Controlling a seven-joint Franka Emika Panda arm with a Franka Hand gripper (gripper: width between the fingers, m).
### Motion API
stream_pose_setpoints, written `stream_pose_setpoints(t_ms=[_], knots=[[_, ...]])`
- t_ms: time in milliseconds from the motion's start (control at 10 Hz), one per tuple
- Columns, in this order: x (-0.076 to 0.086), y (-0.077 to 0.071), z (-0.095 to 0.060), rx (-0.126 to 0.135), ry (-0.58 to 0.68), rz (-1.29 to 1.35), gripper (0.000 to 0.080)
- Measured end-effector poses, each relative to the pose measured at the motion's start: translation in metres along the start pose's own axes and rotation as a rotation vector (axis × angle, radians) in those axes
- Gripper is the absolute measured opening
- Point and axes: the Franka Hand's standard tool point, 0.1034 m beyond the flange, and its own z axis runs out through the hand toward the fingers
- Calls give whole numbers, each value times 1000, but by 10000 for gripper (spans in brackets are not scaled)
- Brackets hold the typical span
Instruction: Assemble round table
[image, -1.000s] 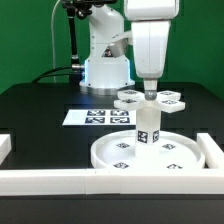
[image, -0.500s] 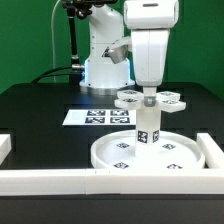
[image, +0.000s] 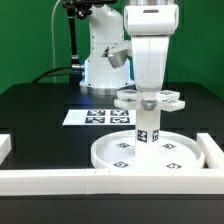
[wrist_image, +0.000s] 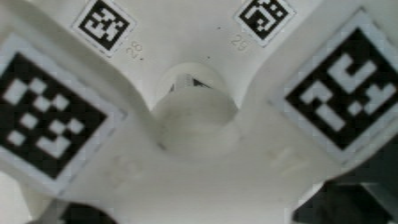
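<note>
Near the front of the black table (image: 30, 115) lies the disc (image: 150, 153), flat, hemmed by white border bars (image: 60, 178) at the front and at the exterior view's right. On its middle stands the leg (image: 147, 130), upright, with square tags on its side. Atop the leg sits the cross piece (image: 150, 99) — level, its arms reaching out to both sides, each arm showing a tag on its upper face.

Straight above hangs the arm, its white body filling the upper middle of the exterior view. The end effector (image: 148, 92) comes down onto the centre of the cross piece. Its fingers are spread.

The wrist view shows the cross piece (wrist_image: 196, 120) very near: a pale rounded hub, with tagged arms spreading away from it.

Behind the disc, toward the exterior view's left, the marker board (image: 97, 117) lies flat on the table, well apart from the furniture. The robot's base (image: 105, 65) stands behind it.
</note>
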Motion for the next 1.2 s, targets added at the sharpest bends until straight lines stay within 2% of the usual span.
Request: stream_pose_setpoints(t_ms=[100, 600, 900, 1000, 1100, 1200], knots=[[-1, 0, 0, 0, -1, 2, 452], [-3, 0, 0, 5, 3, 61, 453], [-6, -3, 1, 45, 31, 440, 453], [-5, -3, 1, 49, 29, 519, 453], [-5, -1, 1, 33, 35, 590, 453], [-5, -1, 1, 35, 33, 673, 453]])
